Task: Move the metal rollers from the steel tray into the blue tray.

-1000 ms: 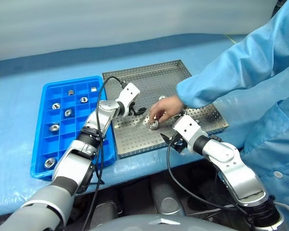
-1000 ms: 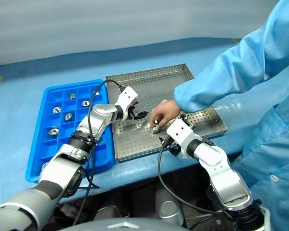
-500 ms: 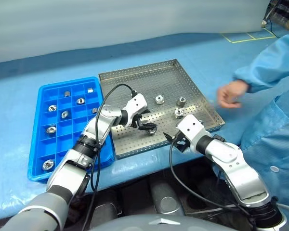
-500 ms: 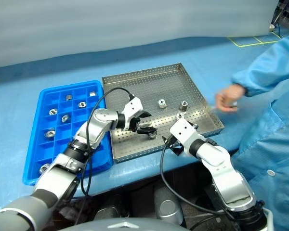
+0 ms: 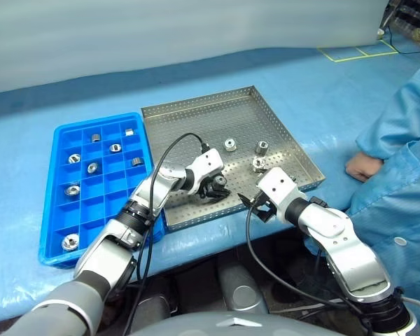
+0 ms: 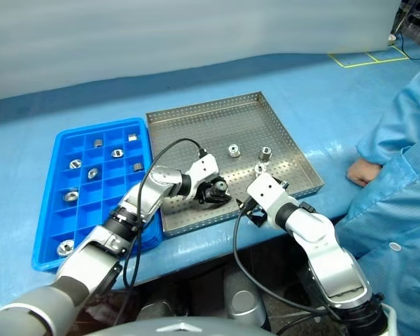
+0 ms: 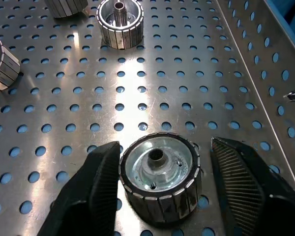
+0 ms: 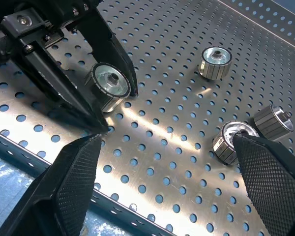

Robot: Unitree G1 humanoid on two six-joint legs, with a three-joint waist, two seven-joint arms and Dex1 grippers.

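Three metal rollers (image 5: 230, 145) stand loose at the middle right of the steel tray (image 5: 196, 119). A fourth roller (image 7: 160, 172) stands nearer the tray's front edge, between the fingers of my left gripper (image 6: 215, 189). One finger (image 7: 105, 182) touches its side and a narrow gap shows at the other. My right gripper (image 8: 167, 142) hangs open over the tray's front right rim, with nothing between its fingers. To the left, the blue tray (image 5: 98, 210) holds several rollers (image 5: 73, 190) in separate compartments.
A person in a blue coat stands at the right, a hand (image 5: 364, 166) resting on the blue table cover beside the steel tray. A black cable (image 5: 171, 150) loops over my left arm above the seam between the two trays.
The person's hand has left the steel tray and now rests at the table's right. My left gripper drew back toward the tray's front, and its fingers closed in around a roller.
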